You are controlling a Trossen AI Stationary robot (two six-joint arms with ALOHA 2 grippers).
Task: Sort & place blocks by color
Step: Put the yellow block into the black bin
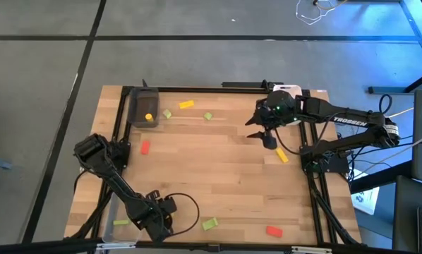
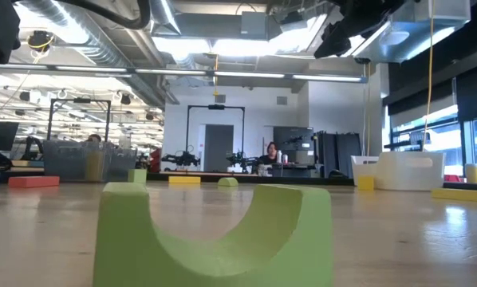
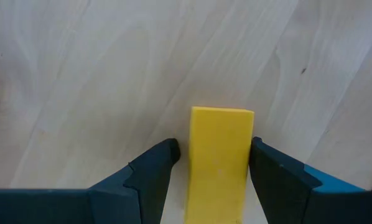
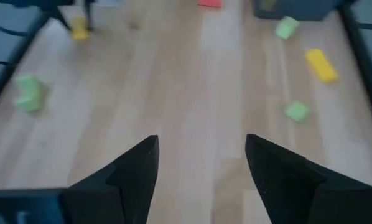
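Small blocks lie scattered on the wooden table: yellow (image 1: 187, 104), green (image 1: 167, 113), green (image 1: 208, 116), red (image 1: 145, 147), yellow (image 1: 281, 155), green (image 1: 209, 224) and red (image 1: 274, 231). One yellow block (image 1: 149, 116) lies in the dark grey tray (image 1: 139, 99). My left gripper (image 1: 157, 222) is low at the near left edge, open, its fingers on either side of a yellow block (image 3: 220, 155) that lies on the table. My right gripper (image 1: 264, 134) hangs open above the table's far right part, with nothing between its fingers (image 4: 198, 174). My left gripper comes at the yellow block from above, one finger on each long side. One finger (image 3: 155, 168) shows a gap to the block. The other finger (image 3: 267, 168) stands right at the block's side (image 3: 248, 155), and I cannot tell whether it touches.
A white tray (image 1: 290, 90) sits at the far right edge, partly under the right arm. A green arch block (image 2: 214, 235) fills the front of the low view. A yellow-green piece (image 1: 121, 222) lies near the left arm. Bare wood shows in the table's middle.
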